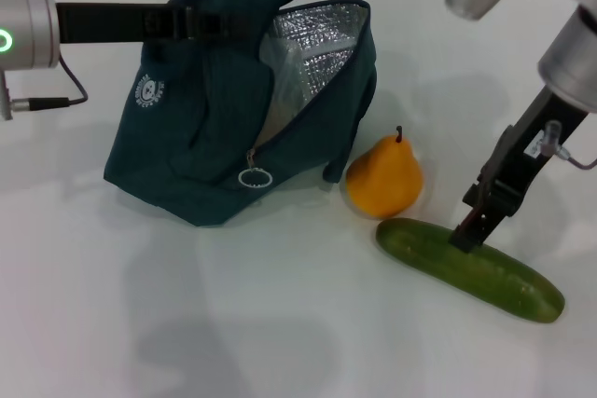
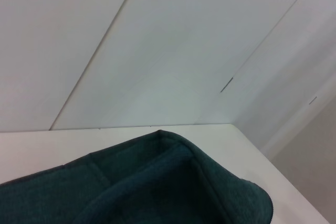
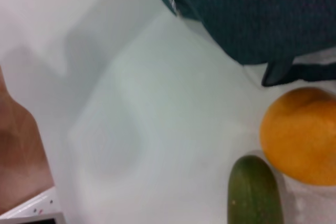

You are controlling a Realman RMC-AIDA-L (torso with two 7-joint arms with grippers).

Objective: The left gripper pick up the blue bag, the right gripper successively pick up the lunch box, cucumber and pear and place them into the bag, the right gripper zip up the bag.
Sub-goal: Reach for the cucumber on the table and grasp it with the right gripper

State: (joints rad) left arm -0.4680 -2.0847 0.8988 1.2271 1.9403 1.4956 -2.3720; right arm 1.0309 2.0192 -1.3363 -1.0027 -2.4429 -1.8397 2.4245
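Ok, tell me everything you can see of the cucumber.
The cucumber is long, dark green and smooth-skinned with rounded ends. It lies flat on the white table, running diagonally on the robot's right side. Its far left end sits close beside the orange-yellow pear; whether they touch is unclear. The right gripper is down at its upper side, near the middle, its fingertips at the skin. The cucumber is not lifted.
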